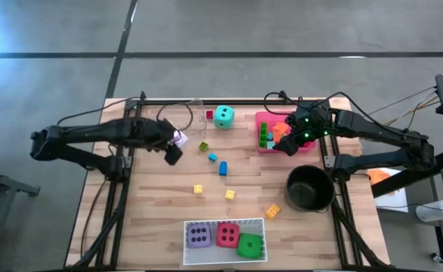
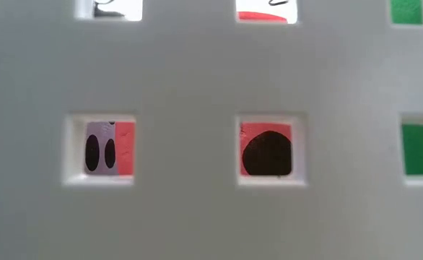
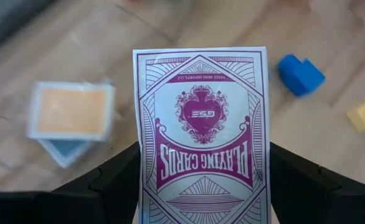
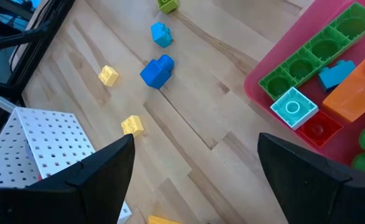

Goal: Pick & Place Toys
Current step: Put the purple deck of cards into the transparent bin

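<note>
**A:** Three dice lie in the white tray [image 1: 189, 224] in the high view: the purple die [image 1: 199, 236], the red die [image 1: 227, 235] and the green die [image 1: 249, 245]. Where is the fourth one?

**B:** The teal die [image 1: 223, 116] sits on the table [image 1: 161, 193], far from the white tray, between the clear tray [image 1: 199, 111] and the pink tray [image 1: 261, 143]. Small blocks lie between it and the white tray, for example a blue block [image 1: 223, 168] and a yellow block [image 1: 198, 189]. The black pot [image 1: 310, 188] stands beside the white tray, toward the right arm.

**A:** And the low view?

**B:** Only the white tray wall [image 2: 197, 79], very near. Through its holes show purple, red and green.

**A:** What does the left wrist view show?

**B:** The left gripper [image 3: 201, 186] is closed on a pack of playing cards [image 3: 201, 124], one finger at each edge. Behind it a card stack [image 3: 70, 118] lies on the wood.

**A:** And the right wrist view?

**B:** The right gripper [image 4: 195, 180] is wide open and holds nothing. It hangs by the edge of the pink tray [image 4: 263, 78], where green blocks [image 4: 313, 53] and a teal block [image 4: 293, 107] lie.
</note>
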Controlling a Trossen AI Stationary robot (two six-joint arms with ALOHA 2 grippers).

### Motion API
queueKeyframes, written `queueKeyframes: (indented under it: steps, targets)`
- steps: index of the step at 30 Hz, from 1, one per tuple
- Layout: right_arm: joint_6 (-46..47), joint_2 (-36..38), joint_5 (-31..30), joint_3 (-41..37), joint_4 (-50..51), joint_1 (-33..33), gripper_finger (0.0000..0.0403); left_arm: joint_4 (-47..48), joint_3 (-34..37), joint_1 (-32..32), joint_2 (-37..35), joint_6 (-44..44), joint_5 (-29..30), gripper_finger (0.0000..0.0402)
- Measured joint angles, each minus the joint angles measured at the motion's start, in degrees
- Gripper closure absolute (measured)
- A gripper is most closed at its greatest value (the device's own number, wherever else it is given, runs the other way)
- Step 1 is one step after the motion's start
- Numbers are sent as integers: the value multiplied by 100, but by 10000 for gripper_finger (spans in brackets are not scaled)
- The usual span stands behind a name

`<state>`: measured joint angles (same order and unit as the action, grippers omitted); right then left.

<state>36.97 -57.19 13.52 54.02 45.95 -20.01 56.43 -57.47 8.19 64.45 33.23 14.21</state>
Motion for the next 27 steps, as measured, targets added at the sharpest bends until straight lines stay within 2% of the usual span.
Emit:
queueKeyframes:
  steps: [7,16,27]
  targets:
    - [-13,0,-2,0,2,0,74,90,-229,1030,0,-417,102,121]
    - [-61,-4,-2,0,-11,1,74,188,-221,2408,333,-740,-153,121]
    - [-76,-4,-7,0,-44,1,74,-184,-218,2855,1354,-1350,-178,121]
